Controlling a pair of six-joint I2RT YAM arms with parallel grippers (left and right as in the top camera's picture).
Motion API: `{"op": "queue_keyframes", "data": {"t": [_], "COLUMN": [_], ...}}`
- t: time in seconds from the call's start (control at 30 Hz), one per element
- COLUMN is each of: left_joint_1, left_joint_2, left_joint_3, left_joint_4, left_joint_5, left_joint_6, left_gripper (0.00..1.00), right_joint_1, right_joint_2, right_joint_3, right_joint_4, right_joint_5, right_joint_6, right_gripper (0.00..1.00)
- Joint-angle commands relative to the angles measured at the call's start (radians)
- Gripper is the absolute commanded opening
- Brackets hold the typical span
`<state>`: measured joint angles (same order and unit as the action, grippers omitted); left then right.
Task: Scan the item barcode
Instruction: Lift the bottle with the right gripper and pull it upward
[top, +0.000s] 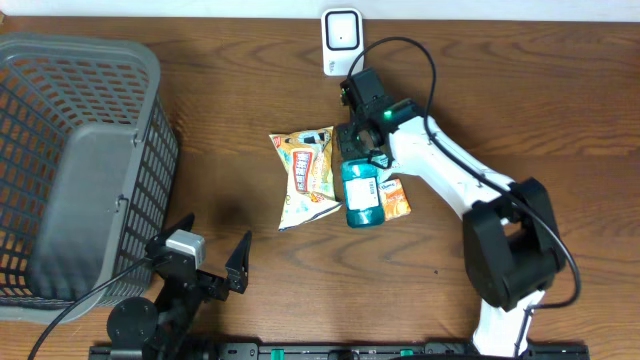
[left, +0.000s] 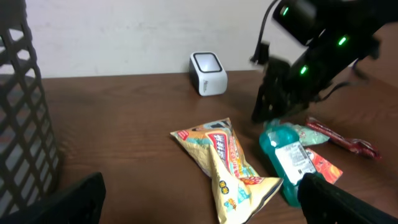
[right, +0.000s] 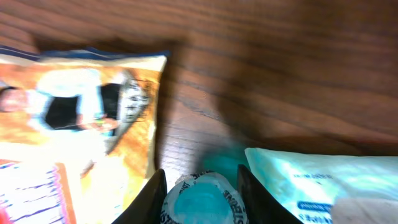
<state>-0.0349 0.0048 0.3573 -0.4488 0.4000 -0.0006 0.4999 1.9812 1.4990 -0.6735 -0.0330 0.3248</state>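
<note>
Mouthwash bottle (top: 362, 195) is held tilted near table centre, cap toward 12 o'clock. Grey mesh basket (top: 150, 70) is parked at 9 o'clock, presumably for scanned items. Left gripper (top: 210, 245) is held at 7 o'clock, jaws spread fully wide, nothing gripped, likely placed clear of the work. Snack bag (top: 308, 172) is seen touching the bottle at its 9 o'clock, and an orange sachet (top: 397, 197) at its 3 o'clock. Right gripper (right: 199, 186) is set over the cap, fingers (right: 152, 196) pinched in on both sides. The cap appears gripped, probably as the narrowest hold. Barcode scanner (top: 341, 40) is stood at 12 o'clock, window facing the items. The bottle is already being lifted, and its label must be turned toward that window.
</note>
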Motion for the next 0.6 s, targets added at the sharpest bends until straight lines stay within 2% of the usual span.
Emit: {"op": "queue_keyframes", "data": {"t": [0.0, 0.27, 0.57], "left_joint_1": [-0.004, -0.004, -0.004], "left_joint_2": [0.0, 0.0, 0.0], "left_joint_3": [-0.004, -0.004, -0.004], "left_joint_4": [0.005, -0.027, -0.212], "left_joint_5": [0.023, 0.023, 0.023], "left_joint_6": [-0.001, -0.001, -0.001], "left_gripper": [0.99, 0.99, 0.99], "right_joint_1": [-0.009, -0.005, 0.0], "right_joint_2": [-0.102, -0.196, -0.203], "right_joint_3": [0.039, 0.039, 0.039], "right_joint_4": [0.002, 0.006, -0.015], "right_joint_5": [0.006, 0.032, 0.089], "right_joint_6": [-0.016, -0.016, -0.017], "right_gripper": [0.12, 0.13, 0.13]}}
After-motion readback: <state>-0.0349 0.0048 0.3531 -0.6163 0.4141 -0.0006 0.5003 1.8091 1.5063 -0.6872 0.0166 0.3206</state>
